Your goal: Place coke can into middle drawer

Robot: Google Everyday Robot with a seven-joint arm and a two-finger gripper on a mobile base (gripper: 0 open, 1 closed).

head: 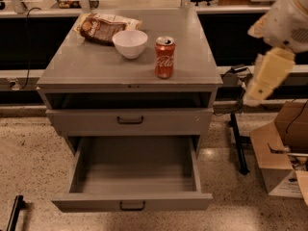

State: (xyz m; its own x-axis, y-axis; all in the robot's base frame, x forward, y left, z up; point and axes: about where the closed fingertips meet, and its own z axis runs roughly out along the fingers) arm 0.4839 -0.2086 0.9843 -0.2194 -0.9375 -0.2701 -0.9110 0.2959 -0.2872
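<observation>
On the surface (91,69) the can (164,57) is found upright; the gripper (267,76) is held well right of it, its jaws open; the drawer (134,173) is open below.

Blurred pincer (266,78) right of the cabinet (96,66), its arm (288,18) cut off at the right edge.

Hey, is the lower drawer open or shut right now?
Open: the middle drawer is pulled out, its inside bare. The pincer hangs right of the cabinet.

High frontal view downward, pincer (256,89) at right
</observation>
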